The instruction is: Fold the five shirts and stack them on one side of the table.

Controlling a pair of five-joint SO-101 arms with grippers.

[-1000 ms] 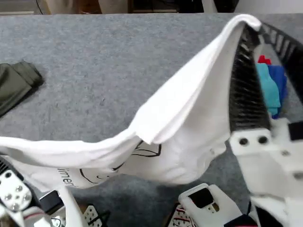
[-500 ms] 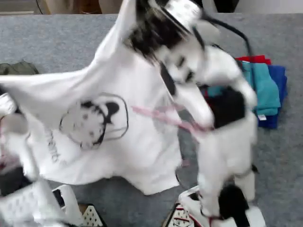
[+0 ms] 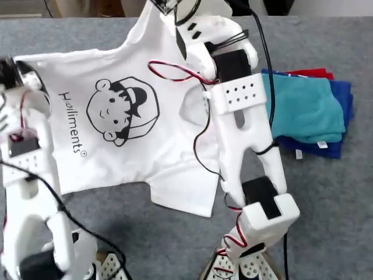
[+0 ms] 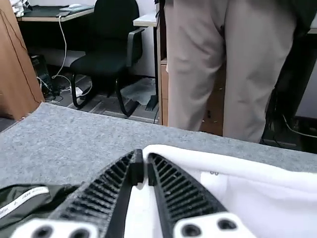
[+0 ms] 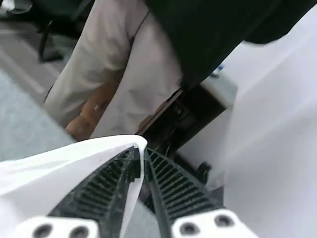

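Observation:
A white shirt [image 3: 116,146] with a cartoon print hangs spread face up over the left and middle of the grey table [image 3: 332,210]. My left gripper [image 3: 10,69] holds one corner of it at the far left; in the left wrist view the left gripper [image 4: 141,166] is shut on the white shirt's [image 4: 247,193] edge. My right gripper [image 3: 166,6] holds another corner at the table's far edge; in the right wrist view the right gripper [image 5: 140,154] is shut on the white cloth [image 5: 49,178]. A folded dark green shirt [image 4: 20,203] lies beside the left gripper.
At the right stands a stack of folded shirts: teal [image 3: 306,111] on top, blue [image 3: 342,99] and red [image 3: 315,73] beneath. The right arm [image 3: 245,134] stretches over the table's middle. Bare grey table lies at the near right. A person stands beyond the far edge.
The white shirt, first held up high, has swung away and down and is now spread print up, its far edge still held above the table. Both arms have stretched toward the far side.

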